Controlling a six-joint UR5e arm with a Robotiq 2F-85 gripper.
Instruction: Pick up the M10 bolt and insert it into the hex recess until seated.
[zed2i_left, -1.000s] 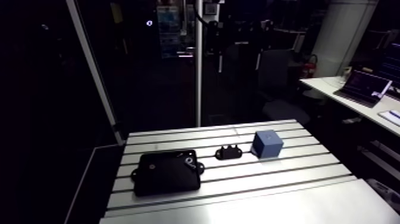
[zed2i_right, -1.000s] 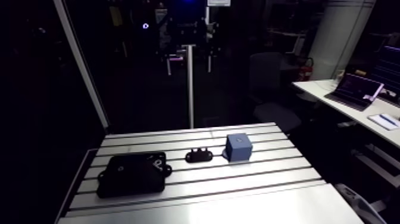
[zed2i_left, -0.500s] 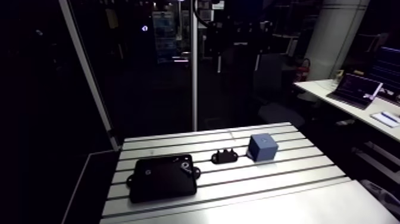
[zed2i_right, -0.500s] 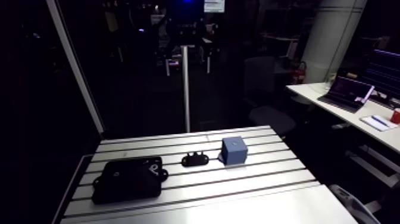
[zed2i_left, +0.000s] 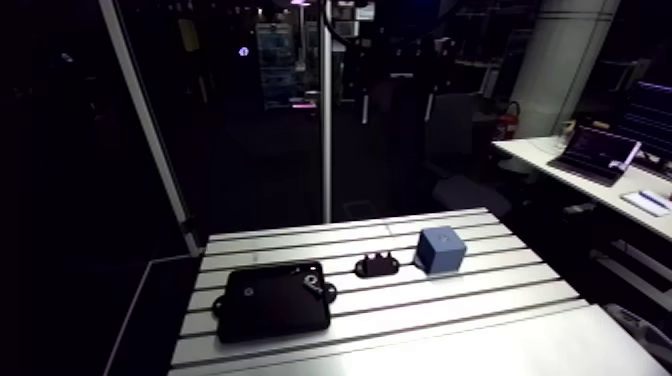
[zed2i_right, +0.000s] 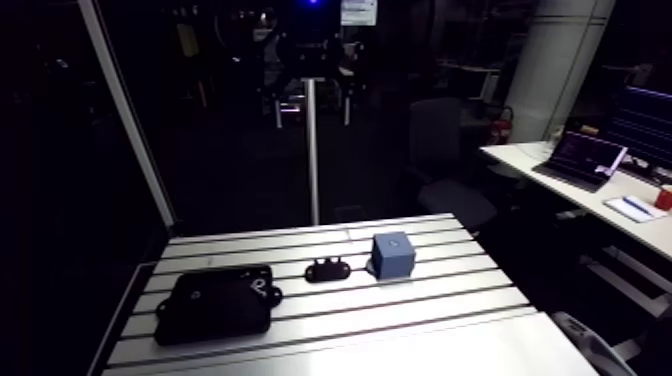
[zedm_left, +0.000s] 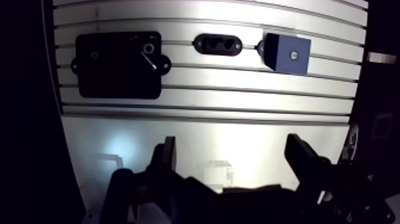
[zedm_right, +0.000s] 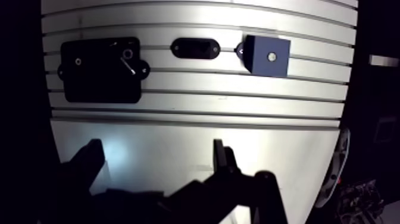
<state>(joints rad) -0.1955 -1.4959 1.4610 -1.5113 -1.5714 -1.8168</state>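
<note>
Ahead of the gripper (zedm_left: 232, 152), at about 11 o'clock, a black plate (zedm_left: 107, 74) lies on the slotted table (zedm_left: 208, 101). The M10 bolt (zedm_left: 149, 59) rests on the plate's corner nearest a small black oval part (zedm_left: 218, 44) at 12 o'clock. At 1 o'clock stands a blue cube (zedm_left: 287, 53). The fingers are spread wide and hold nothing.

One table (zedm_left: 208, 113). Three items stand on the surface in one row toward its far edge:
- one flat black plate (zedm_left: 113, 74)
- one small black oval block (zedm_left: 218, 44)
- one blue cube (zedm_left: 288, 53), with one pale round spot on its top face

One bolt (zedm_left: 149, 59) lies on the plate, at the corner nearest the oval block. Four things in all.
</note>
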